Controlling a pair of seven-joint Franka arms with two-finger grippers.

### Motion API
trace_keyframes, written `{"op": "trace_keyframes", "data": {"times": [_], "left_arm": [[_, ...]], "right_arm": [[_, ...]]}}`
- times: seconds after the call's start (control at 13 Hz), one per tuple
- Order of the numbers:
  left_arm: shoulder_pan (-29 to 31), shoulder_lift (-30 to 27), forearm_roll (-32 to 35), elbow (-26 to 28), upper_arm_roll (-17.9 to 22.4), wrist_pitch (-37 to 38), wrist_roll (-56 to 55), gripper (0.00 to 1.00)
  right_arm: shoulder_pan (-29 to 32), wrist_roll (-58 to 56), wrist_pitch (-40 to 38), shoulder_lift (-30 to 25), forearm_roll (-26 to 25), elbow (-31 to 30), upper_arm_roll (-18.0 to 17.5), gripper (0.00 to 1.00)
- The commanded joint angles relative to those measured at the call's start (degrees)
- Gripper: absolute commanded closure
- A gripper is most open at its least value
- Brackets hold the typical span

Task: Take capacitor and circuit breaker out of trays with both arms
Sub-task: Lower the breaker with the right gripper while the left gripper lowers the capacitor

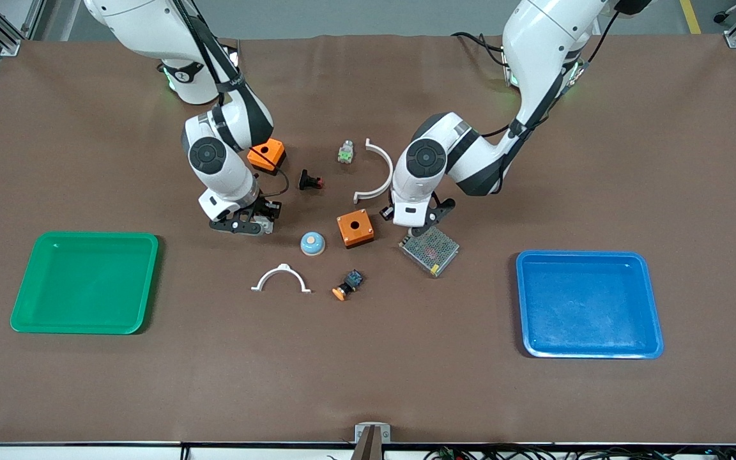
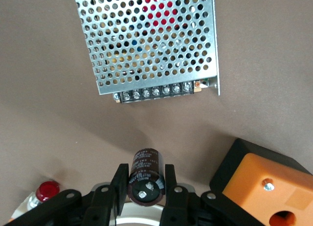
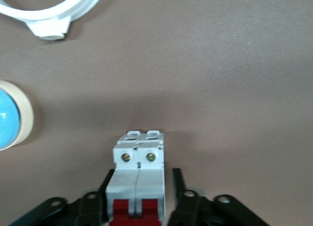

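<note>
We note the left gripper [image 2: 145, 192] low at mid-desk, jaws closed on the capacitor [image 2: 145, 176], its black body pinched between the two pads and silvery end facing the wrist camera; just beside it lie the perforated metal power supply [image 1: 429, 249] and an orange box [image 1: 355, 229], the latter toward the right arm's end; the right gripper [image 3: 139, 211] sits low over the desk [image 1: 368, 377] between the green tray [image 1: 85, 282] and the blue-domed button [image 1: 312, 243], jaws opening around the breaker [image 3: 138, 179], a white block with red levers showing between the pads; whether either part rests on the desk we cannot tell; the blue tray [image 1: 588, 305] lies toward the left arm's end, well apart from both grippers; a white curved clip [image 1: 281, 278] lies nearer the front camera than the button.
</note>
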State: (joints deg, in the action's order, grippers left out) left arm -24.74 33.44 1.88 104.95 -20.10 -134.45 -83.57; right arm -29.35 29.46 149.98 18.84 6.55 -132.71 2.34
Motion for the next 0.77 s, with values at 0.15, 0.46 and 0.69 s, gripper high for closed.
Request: {"op": "trace_keyframes", "data": {"times": [0.15,0.46,0.69], "left_arm": [[-1.27,1.28,1.11,-0.28,0.24,-1.87,-2.47,0.86],[-1.27,1.28,1.11,-0.36,0.33,-1.79,-2.30,0.00],[-0.22,-1.52,2.76,-1.50,0.59,0.49,0.32,0.00]], "right_arm": [[0.69,-1.51,-14.29,-0.20,-1.61,9.09,1.43,0.00],[3.14,-9.49,-39.72,-0.20,-2.94,26.86,3.46,0.00],[9.73,-19.51,-49.41,-1.51,-3.03,33.20,3.55,0.00]]}}
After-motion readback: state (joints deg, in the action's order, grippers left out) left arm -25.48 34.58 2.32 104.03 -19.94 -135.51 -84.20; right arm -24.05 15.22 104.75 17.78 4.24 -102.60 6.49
